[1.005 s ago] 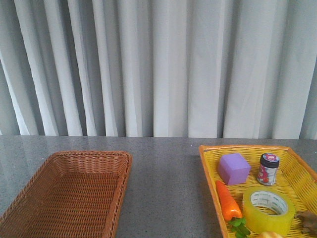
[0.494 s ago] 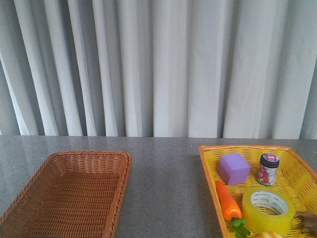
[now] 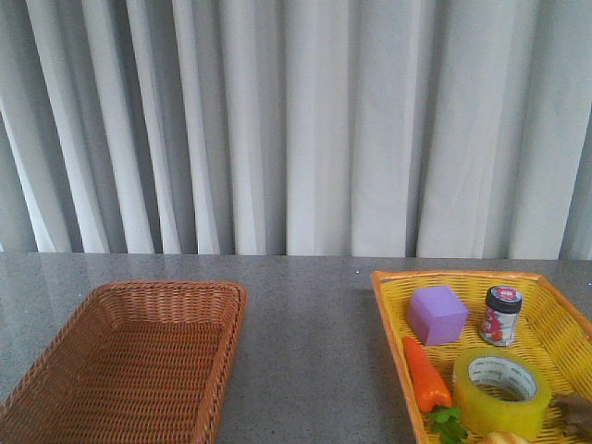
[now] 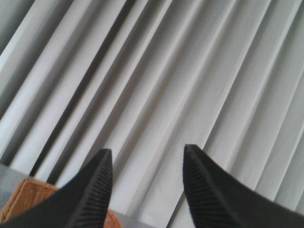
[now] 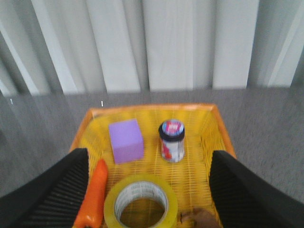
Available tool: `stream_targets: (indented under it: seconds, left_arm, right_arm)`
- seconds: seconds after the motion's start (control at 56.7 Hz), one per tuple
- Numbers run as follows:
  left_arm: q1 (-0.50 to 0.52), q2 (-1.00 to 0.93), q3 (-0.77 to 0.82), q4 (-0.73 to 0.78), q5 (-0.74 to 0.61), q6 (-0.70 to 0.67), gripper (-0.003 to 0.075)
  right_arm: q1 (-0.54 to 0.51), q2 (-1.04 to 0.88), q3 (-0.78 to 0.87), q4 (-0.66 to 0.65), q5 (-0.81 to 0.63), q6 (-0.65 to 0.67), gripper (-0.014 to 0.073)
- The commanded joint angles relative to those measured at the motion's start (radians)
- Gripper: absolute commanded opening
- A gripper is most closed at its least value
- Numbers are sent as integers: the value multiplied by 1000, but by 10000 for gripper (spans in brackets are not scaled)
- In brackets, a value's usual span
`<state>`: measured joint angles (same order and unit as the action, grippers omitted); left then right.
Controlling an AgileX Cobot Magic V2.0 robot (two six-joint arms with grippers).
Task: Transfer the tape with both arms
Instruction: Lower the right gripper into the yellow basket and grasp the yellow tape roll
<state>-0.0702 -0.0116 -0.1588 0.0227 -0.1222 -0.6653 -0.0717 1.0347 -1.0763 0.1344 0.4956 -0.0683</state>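
Both fingers of the wide-open right hand (image 5: 149,190) flank the tape (image 5: 141,202) below.

You are looking at a staged test room, not a home: a speckled grey table (image 3: 305,324) stands against floor-length pale grey curtains (image 3: 296,120), with two wicker baskets (image 3: 129,361) at its near corners, the right one holding assorted props.

Grey speckled table (image 3: 305,351), brown wicker basket (image 3: 129,370) left, yellow basket (image 3: 393,319) right
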Motion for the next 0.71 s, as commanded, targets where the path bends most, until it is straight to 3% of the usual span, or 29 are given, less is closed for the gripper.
stream_targets:
  seconds: [0.0, 0.247, 0.688]
  left_arm:
    - [-3, -5, -57, -2, 37, 2, 347]
    - [-3, -5, -69, -2, 116, 14, 347]
    - [-3, -5, -69, -2, 143, 19, 347]
  right_arm:
    - [-2, 114, -145, -21, 55, -13, 533]
    - [-2, 403, -332, -30, 162, -13, 533]
    - [-2, 657, -351, -63, 201, -14, 533]
